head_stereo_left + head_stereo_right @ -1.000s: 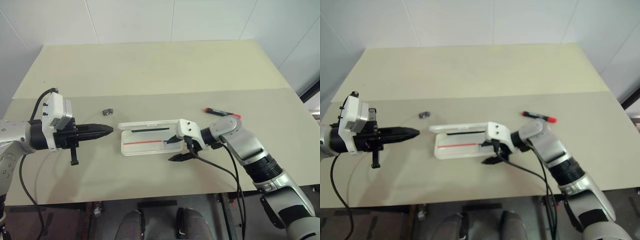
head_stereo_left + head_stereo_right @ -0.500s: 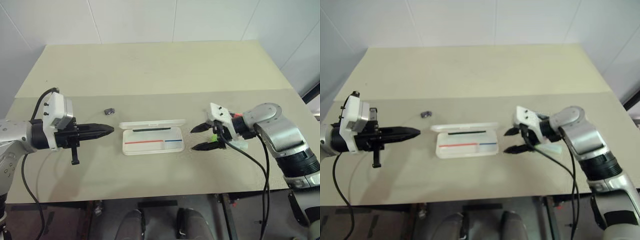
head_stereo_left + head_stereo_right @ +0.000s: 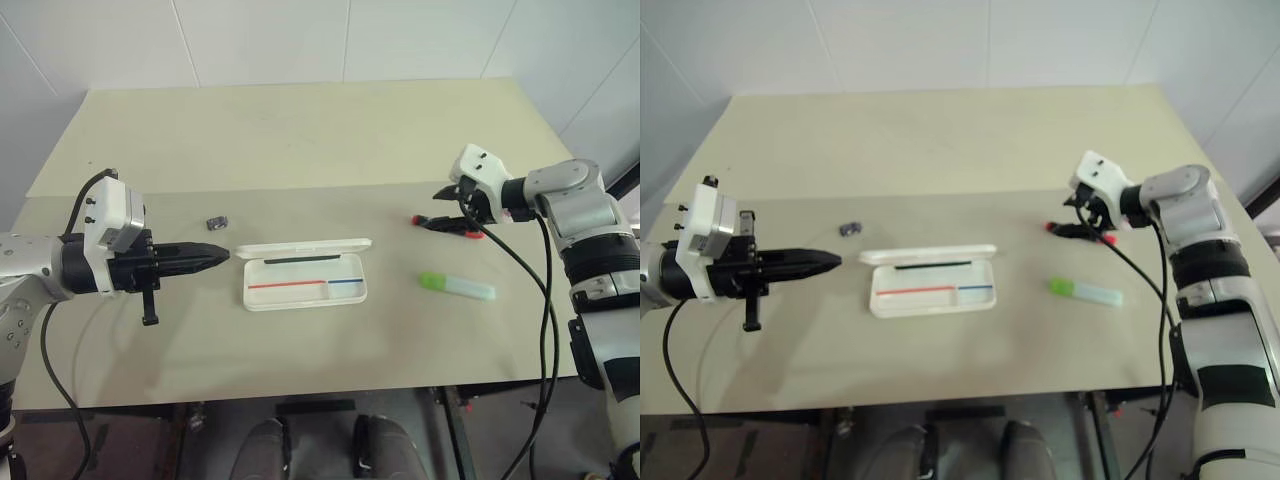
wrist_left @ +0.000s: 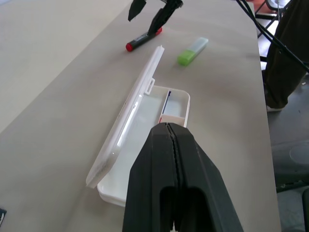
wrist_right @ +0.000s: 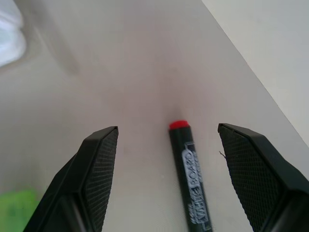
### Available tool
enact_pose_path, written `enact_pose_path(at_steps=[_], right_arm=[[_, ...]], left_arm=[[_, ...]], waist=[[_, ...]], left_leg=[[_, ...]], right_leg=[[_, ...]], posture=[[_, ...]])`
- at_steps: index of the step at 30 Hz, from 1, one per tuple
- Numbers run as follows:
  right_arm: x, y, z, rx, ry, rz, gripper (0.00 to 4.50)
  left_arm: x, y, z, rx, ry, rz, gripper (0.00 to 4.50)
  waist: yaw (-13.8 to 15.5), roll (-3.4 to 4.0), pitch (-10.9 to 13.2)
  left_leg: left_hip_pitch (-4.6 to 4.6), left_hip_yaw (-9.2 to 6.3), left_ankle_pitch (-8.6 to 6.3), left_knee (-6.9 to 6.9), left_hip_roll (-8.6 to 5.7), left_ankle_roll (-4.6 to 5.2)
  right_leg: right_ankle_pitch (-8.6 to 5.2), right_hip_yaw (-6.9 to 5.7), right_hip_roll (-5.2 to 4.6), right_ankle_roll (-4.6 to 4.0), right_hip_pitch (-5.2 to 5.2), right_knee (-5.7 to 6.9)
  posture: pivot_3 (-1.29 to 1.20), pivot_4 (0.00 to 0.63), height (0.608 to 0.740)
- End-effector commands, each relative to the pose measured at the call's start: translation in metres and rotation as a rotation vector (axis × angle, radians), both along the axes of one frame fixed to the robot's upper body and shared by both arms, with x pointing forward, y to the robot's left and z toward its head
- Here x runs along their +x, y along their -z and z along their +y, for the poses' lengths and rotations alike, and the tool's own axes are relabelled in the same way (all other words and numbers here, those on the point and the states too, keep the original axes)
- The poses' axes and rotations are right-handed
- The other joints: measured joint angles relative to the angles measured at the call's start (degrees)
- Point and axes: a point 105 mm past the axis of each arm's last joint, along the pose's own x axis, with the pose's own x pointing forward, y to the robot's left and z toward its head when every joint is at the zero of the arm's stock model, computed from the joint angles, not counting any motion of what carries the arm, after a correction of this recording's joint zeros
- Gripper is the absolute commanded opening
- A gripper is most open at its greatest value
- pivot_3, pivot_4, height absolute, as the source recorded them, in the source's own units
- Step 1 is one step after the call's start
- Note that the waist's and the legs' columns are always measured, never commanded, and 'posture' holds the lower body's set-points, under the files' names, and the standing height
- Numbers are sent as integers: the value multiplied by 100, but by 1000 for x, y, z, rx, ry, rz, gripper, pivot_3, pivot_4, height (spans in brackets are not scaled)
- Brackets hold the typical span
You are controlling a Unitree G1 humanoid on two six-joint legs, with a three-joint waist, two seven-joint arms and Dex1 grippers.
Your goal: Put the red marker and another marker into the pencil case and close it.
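The right gripper (image 3: pixel 447 208) hangs wide open and empty over the red marker (image 3: pixel 432 221) at the right of the frame. The green marker (image 3: pixel 456 287) lies lower right; the open pencil case (image 3: pixel 305 280) is at center. The left gripper (image 3: pixel 210 257) is shut, empty. Picking the red marker seems the current step; next it must lower and close.

Plenty of bare table (image 3: pixel 300 140) behind everything, so I've got room to swing there. The pencil case (image 3: pixel 305 281) sits mid-table with its lid up along the far edge, so that lid blocks any approach from the back; from the near side and above it's wide open. The green marker (image 3: pixel 457 287) lies well apart on the case's right. A small dark bit (image 3: pixel 216 222) sits near the case's left corner, just past my left gripper (image 3: pixel 222 256).
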Motion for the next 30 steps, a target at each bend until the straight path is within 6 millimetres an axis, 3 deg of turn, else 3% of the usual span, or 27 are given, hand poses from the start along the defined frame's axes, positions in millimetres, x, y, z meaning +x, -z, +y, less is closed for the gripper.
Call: enact_pose_path(at_steps=[1,15,24,30], right_arm=[[5,4,-13,-62,36,-14,3501],[12,28,-20,-116,123,48,3501],[12,38,-17,-136,121,82,561],[10,42,-19,-155,119,98,552]], left_arm=[[-2,-12,3,8,-3,-39,0],[-2,-11,2,11,0,-38,0],[-2,-10,2,18,-1,-37,0],[-1,-10,2,19,0,-40,0]], waist=[[-6,0,0],[-73,0,0],[-70,0,0],[-70,0,0]], left_leg=[[0,0,0,0,0,0],[3,8,0,6,5,-1],[7,17,-8,26,33,-13],[6,34,-35,53,62,-21]], right_leg=[[0,0,0,0,0,0],[0,11,4,-1,-2,20],[6,22,29,-10,-2,31],[7,42,61,-12,-2,27]], posture=[[0,150,740],[0,150,740],[0,150,740],[0,150,740]])
